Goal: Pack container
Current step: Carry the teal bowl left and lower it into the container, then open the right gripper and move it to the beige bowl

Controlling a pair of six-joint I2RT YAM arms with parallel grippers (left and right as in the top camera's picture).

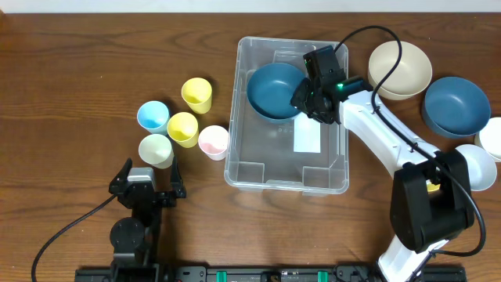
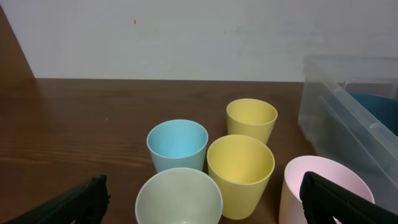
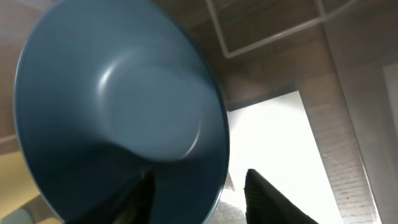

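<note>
**Blue bowl inside the bin, right jaws parted at its rim**

- Task item: the large clear rectangular plastic container (image 1: 286,182) sits mid-table, its long side running away from the robot. A white rectangular label (image 1: 307,138) shows on its base.
- Contents: one dark blue round bowl (image 1: 272,90) at the far end, close to the left wall. I cannot tell whether it lies flat or leans.
- Right gripper (image 1: 311,100): over the container, at the bowl's right rim. In the right wrist view its two dark fingers (image 3: 264,196) stand apart with the rim between them. A gap shows between the rim and one finger, so the jaws are parted and pinch nothing.
- Left gripper (image 1: 149,174): raised near the front left of the table, jaws spread wide, empty. It faces the cups, just short of the nearest one.
- Cups, all left of the container, upright and close together:
  - far yellow plastic cup (image 1: 196,95)
  - light blue cup (image 1: 153,116)
  - near yellow cup (image 1: 182,128)
  - pale green cup (image 1: 156,150)
  - pink cup (image 1: 213,142), just beside the container wall
- Right of the container:
  - beige round bowl (image 1: 400,69)
  - second dark blue bowl (image 1: 456,105)
  - two pale bowls (image 1: 479,166) at the table's right edge, partly cut off
</note>
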